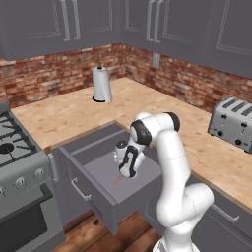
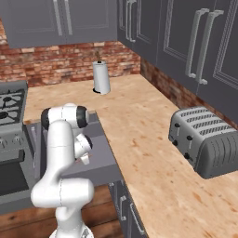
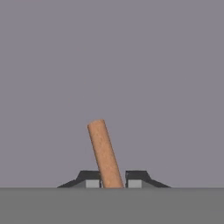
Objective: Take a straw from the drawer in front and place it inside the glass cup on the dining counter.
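Brownish-orange and matte, the thin round straw (image 3: 104, 154) stands between the dark tips of the gripper (image 3: 113, 180), which is narrowed around it, over the flat grey bottom of the drawer (image 1: 101, 170).

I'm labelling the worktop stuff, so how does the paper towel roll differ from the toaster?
The paper towel roll is white, tall, upright, and stands by the brick wall at the back; the toaster is grey, low, boxy, with slots on top, and sits nearer on the right. Both rest on the wooden worktop.
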